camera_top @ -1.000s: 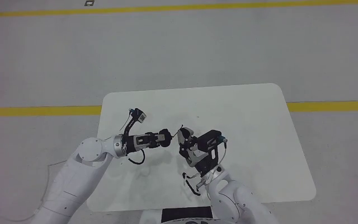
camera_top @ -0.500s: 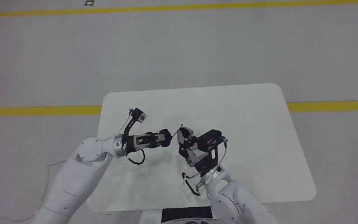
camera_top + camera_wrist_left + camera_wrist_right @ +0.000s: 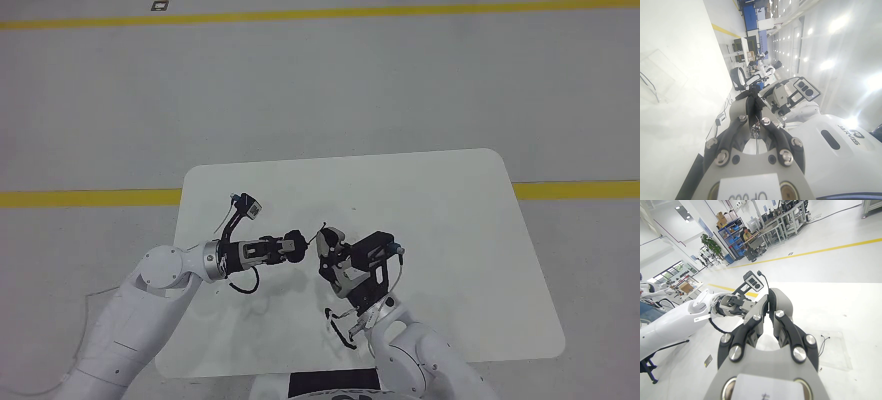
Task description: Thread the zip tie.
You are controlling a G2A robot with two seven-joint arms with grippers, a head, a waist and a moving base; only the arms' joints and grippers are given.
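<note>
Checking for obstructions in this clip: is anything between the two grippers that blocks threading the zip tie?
Nothing visible does. The left gripper and right gripper face each other closely above the table, both shut on the zip tie.

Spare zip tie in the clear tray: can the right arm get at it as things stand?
Probably not at once. The clear tray lies open, nothing over the spare zip tie, but the right gripper is shut on another zip tie beside the left gripper. It would have to release that first.
</note>
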